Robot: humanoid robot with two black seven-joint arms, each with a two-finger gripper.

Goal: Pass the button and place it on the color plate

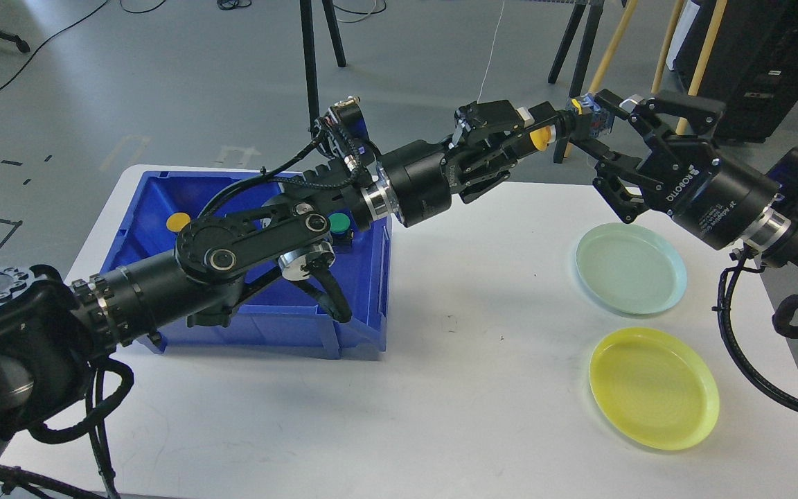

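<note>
My left gripper (pixel 534 132) pinches the yellow button (pixel 541 138); my right gripper (pixel 589 142), jaws spread, brackets its far-right end above the table (pixel 440 388).

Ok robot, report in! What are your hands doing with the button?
Left gripper shut on yellow button, held up mid-air. Right gripper open, its fingers around the button's far end. Yellow plate below, path unobstructed.

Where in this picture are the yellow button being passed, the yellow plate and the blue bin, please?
yellow button (pixel 541 137): head view, on its yellow cap, held in the left tool.
yellow plate (pixel 654 388): head view, on its bare inner face.
blue bin (pixel 253 326): head view, on its front wall.
</note>
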